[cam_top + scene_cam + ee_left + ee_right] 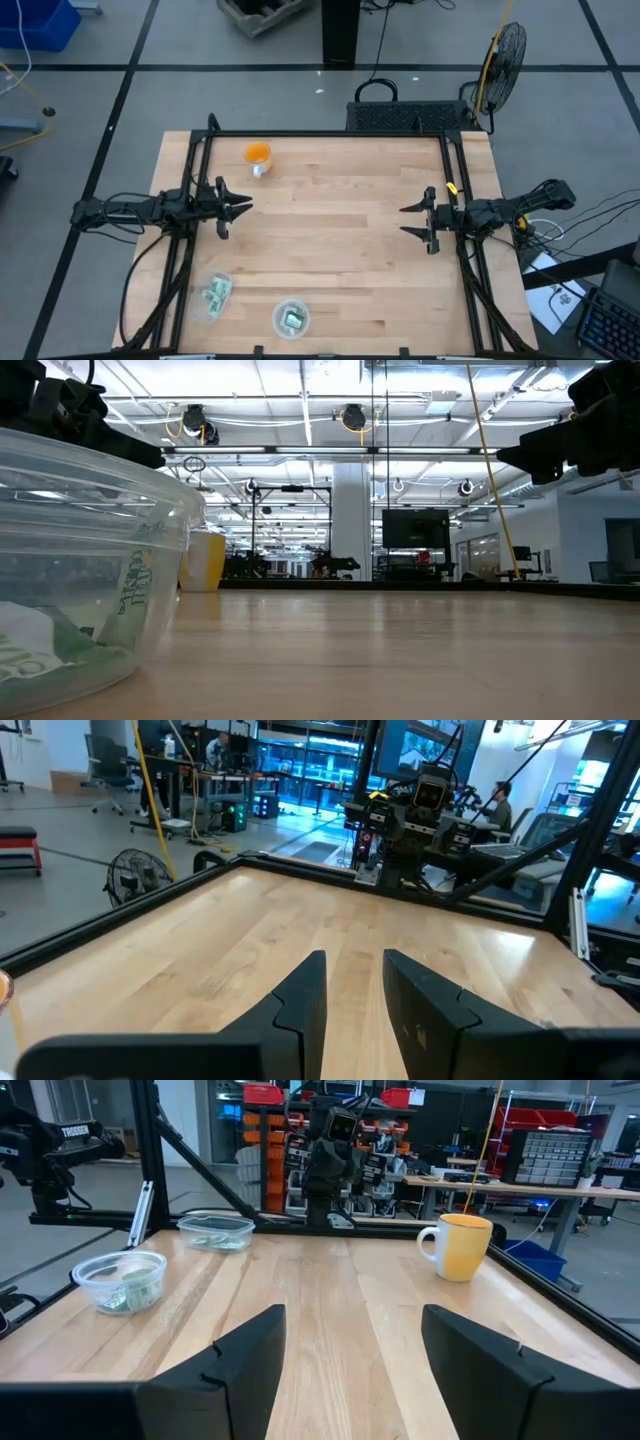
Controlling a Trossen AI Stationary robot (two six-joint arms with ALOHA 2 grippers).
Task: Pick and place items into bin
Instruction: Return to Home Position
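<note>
Pale green and white packets lie in two clear plastic containers near the table's front left: a round bowl (pixel 291 318) (pixel 120 1280) (pixel 80 570) and a flatter tub (pixel 217 295) (pixel 215 1230). My left gripper (pixel 240 207) (pixel 355 970) hovers level over the table's left side, open and empty. My right gripper (pixel 405 220) (pixel 350 1330) hovers level over the right side, open wider and also empty. Both point toward the table's middle, well away from the containers.
A yellow-orange mug (pixel 257 153) (pixel 465 1245) stands at the far left of the wooden table (pixel 340 250). A black frame rail (pixel 330 133) runs around the table's edges. A black basket (pixel 400 115) and a fan (pixel 505 55) stand beyond the far edge.
</note>
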